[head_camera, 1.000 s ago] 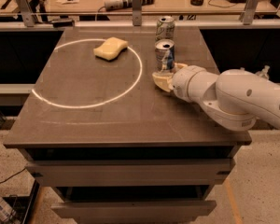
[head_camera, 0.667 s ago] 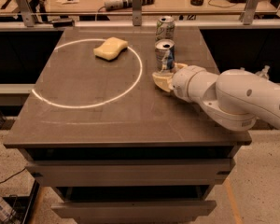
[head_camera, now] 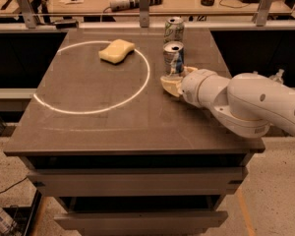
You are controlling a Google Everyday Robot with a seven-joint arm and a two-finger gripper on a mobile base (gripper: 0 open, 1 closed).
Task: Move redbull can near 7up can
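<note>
On the left half of the bench (head_camera: 88, 132) a white ring (head_camera: 54, 107) is marked. Inside its upper arc lies a yellow sponge (head_camera: 117, 50), well apart from both cans. Right of the ring, in the upper middle of the frame, the redbull can (head_camera: 173, 57) stands upright. The 7up can (head_camera: 174, 28) is also upright just behind it near the far edge, with no gap showing between the two. The gripper (head_camera: 176, 82) sits low at the redbull can's foot, reaching in from the white arm (head_camera: 246, 100) at the right of the frame. I cannot tell whether its fingers are pressed onto the can or merely lie beside it.

The redbull can is likely light, and its thin metal wall would dent under a hard squeeze. Its smooth, glossy skin will probably slip in a weak hold. Being tall and narrow, it would tip easily if pushed high up. The best hold looks to be square across the round body, at mid-height or a little below, with moderate pressure, and the can kept upright throughout.
</note>
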